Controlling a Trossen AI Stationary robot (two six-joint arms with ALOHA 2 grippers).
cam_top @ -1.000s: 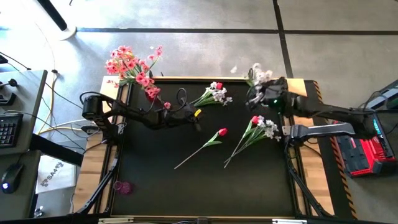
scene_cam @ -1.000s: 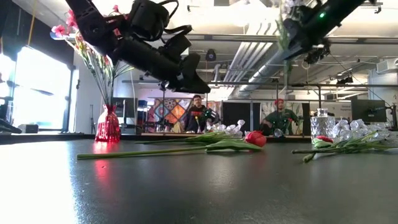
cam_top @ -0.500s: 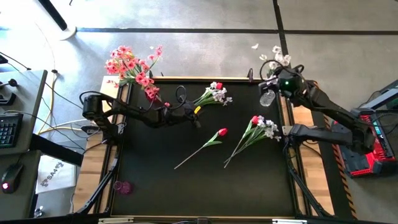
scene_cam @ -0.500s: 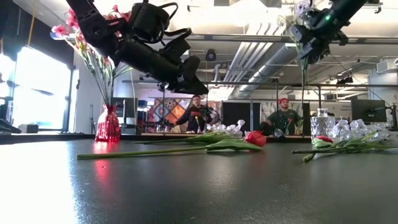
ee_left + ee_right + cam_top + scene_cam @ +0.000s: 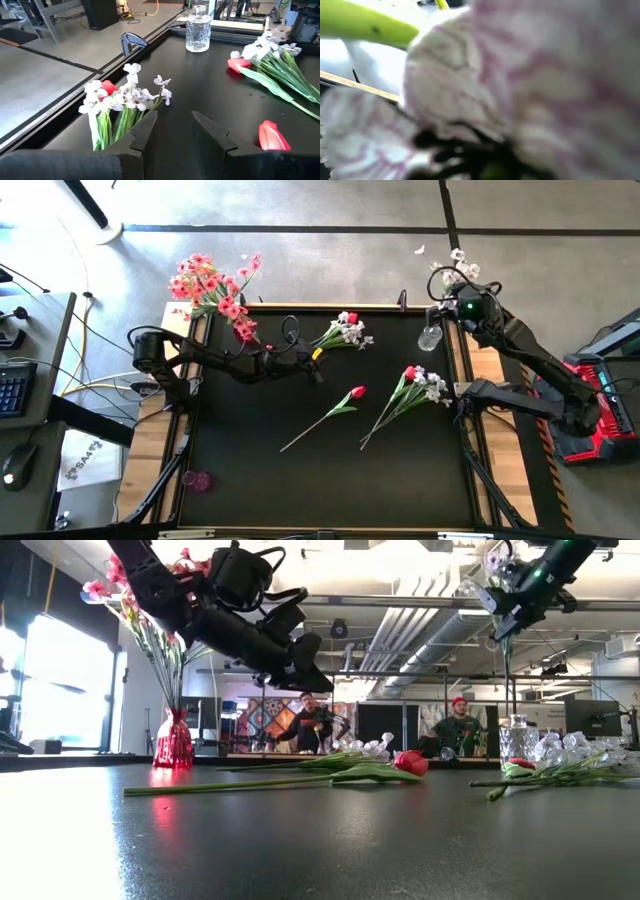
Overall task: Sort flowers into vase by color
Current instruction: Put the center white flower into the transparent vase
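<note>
One person (image 5: 316, 726) is sitting beneath the left gripper (image 5: 318, 678), another person (image 5: 458, 726) is sitting beneath the right gripper (image 5: 503, 598), both beyond the table (image 5: 300, 840).

A robotics lab: concrete floor (image 5: 330, 265), exposed ceiling ducts (image 5: 400, 635), desk keyboard (image 5: 10, 388) at frame left.

Pink flowers (image 5: 212, 288) in red vase (image 5: 173, 740), white spray (image 5: 455, 270) above clear vase (image 5: 430, 337)

Red vase (image 5: 173, 741) stands at far left, holding pink flowers (image 5: 120, 590). Red tulip (image 5: 410, 762) lies mid-table. Right gripper (image 5: 515, 590) holds a white spray (image 5: 497, 560) upright above the clear vase (image 5: 514, 738).
</note>
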